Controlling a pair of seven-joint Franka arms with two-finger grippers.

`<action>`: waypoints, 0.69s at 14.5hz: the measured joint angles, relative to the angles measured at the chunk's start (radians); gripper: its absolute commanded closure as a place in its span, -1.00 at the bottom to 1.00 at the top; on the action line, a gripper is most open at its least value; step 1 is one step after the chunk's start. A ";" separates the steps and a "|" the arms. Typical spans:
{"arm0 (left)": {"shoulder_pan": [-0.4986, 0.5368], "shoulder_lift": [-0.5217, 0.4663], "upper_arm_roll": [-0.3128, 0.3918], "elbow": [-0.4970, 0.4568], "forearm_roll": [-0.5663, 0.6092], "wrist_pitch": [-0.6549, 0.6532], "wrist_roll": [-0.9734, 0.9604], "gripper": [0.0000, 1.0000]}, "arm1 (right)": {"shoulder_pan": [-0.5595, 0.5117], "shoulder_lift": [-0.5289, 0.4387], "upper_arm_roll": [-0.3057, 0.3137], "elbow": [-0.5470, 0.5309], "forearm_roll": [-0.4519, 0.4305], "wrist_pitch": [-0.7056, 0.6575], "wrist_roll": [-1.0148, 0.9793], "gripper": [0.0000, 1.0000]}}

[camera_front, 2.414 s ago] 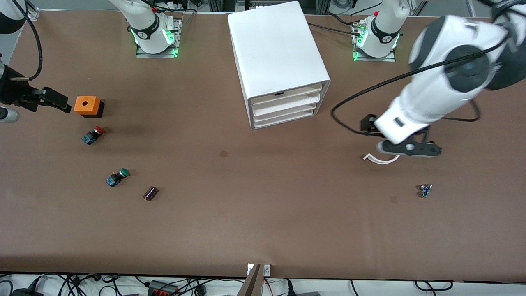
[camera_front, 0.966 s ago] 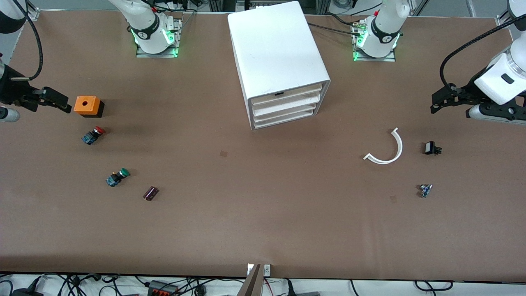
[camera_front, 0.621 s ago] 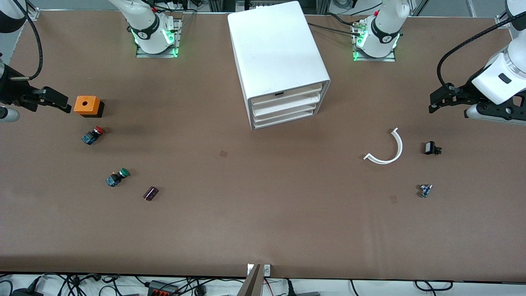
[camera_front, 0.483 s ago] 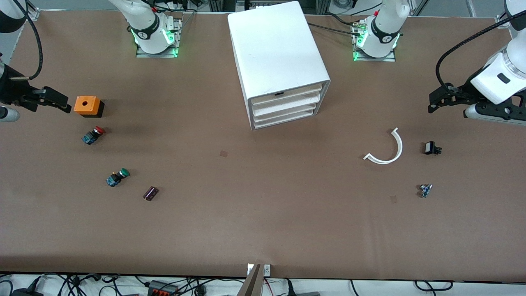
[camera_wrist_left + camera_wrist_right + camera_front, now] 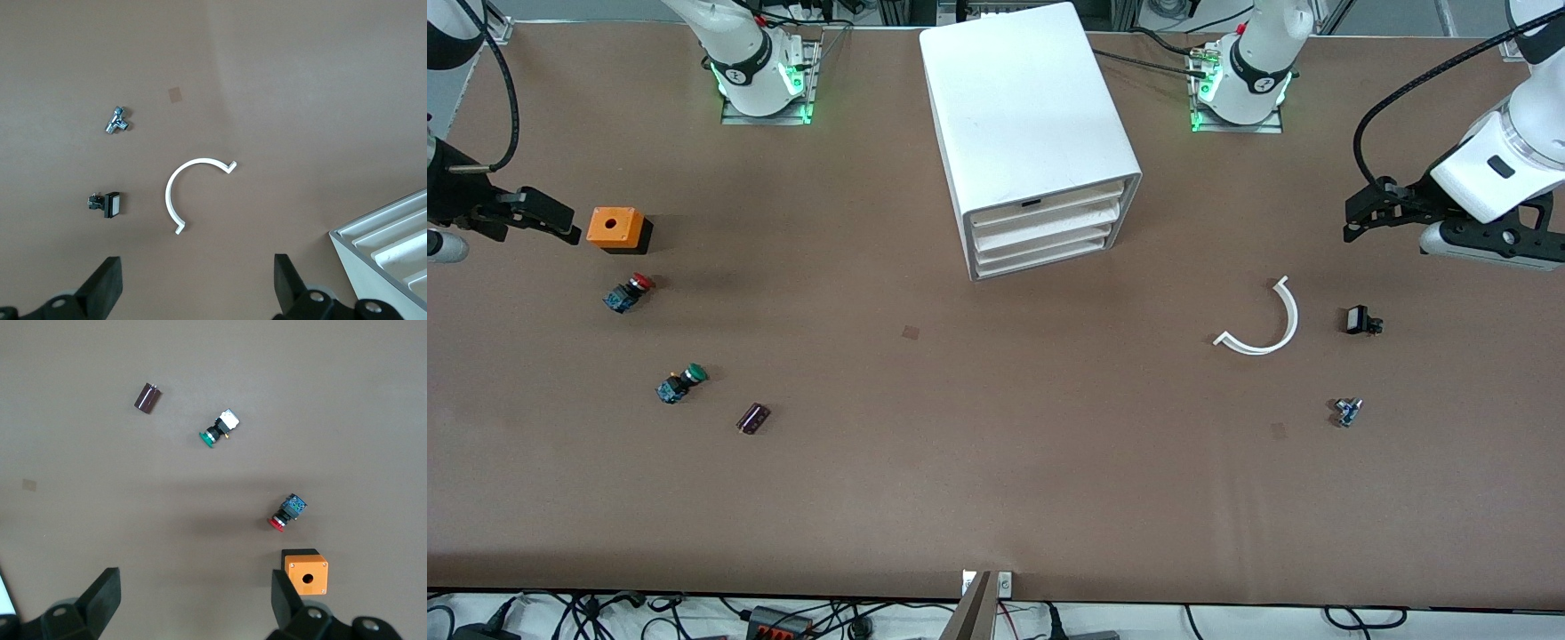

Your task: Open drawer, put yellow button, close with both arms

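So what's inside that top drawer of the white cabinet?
The drawer is pushed shut, so its contents are hidden. Only its white front with a small dark slot shows, above three more trays in the cabinet. No yellow button lies anywhere on the table.

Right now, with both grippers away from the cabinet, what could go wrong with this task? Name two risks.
1. No yellow button is visible; only the red button, the green button and a square white button lie on the table, so a wrong one might get picked.
2. The drawer looks shut, and the open left gripper and open right gripper hang empty over the table's ends, so its contents stay unconfirmed.
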 measured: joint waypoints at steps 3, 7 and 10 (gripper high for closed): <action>0.000 0.000 0.000 0.000 0.000 -0.001 0.000 -1.00 | 0.000 -0.003 0.001 0.000 0.000 0.000 0.000 -1.00; 0.000 0.000 0.000 0.000 0.000 -0.002 0.000 -1.00 | 0.000 -0.009 0.005 0.000 0.000 0.000 0.000 -1.00; 0.000 0.000 0.000 0.000 0.000 -0.004 0.000 -1.00 | 0.000 -0.009 0.006 0.000 0.000 0.000 0.000 -1.00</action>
